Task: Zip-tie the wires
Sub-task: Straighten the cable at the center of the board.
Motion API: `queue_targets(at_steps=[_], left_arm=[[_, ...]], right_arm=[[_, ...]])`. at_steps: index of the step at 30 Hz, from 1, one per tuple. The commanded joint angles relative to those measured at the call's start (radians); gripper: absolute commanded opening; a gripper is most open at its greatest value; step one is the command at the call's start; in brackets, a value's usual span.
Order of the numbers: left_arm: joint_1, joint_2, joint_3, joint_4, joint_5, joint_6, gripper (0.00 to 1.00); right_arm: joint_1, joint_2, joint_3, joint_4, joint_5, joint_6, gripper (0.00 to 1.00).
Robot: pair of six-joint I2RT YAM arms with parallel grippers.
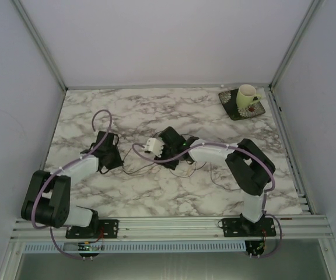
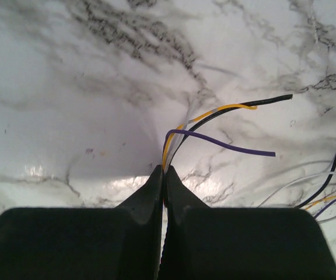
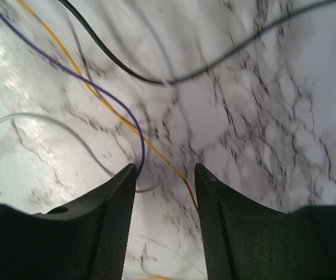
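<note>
From above, you see the left gripper [image 1: 107,154] and right gripper [image 1: 171,156] low over the table [image 1: 156,111], near each other, the wires [image 1: 185,171] trailing loose between and around them. Your left wrist view shows the jaws shut tight on the wires near one end, tips fanning out beyond. Your right wrist view shows jaws apart, astride two wires without gripping; no zip tie shows anywhere, so bundling and tying look undone
</note>
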Motion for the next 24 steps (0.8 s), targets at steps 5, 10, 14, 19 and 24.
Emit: queue_targets(at_steps=[5,10,14,19,24], left_arm=[[-0.002,-0.082,-0.068,-0.038,-0.011,-0.064,0.0],[-0.001,-0.084,-0.07,-0.037,-0.021,-0.058,0.0],[-0.002,-0.085,-0.066,-0.039,-0.023,-0.05,0.0],[-0.002,-0.098,-0.06,-0.053,-0.036,-0.04,0.0],[-0.003,-0.106,-0.054,-0.064,-0.041,-0.035,0.0]], right_arm=[[-0.096,-0.113,0.03,-0.026,-0.114,0.11,0.61],[-0.176,-0.164,0.064,0.037,-0.129,0.174,0.76],[-0.236,-0.126,0.095,0.04,-0.013,0.174,0.79],[-0.301,-0.045,0.125,0.032,0.067,0.162,0.81],[-0.345,0.011,0.119,0.029,0.079,0.16,0.8]])
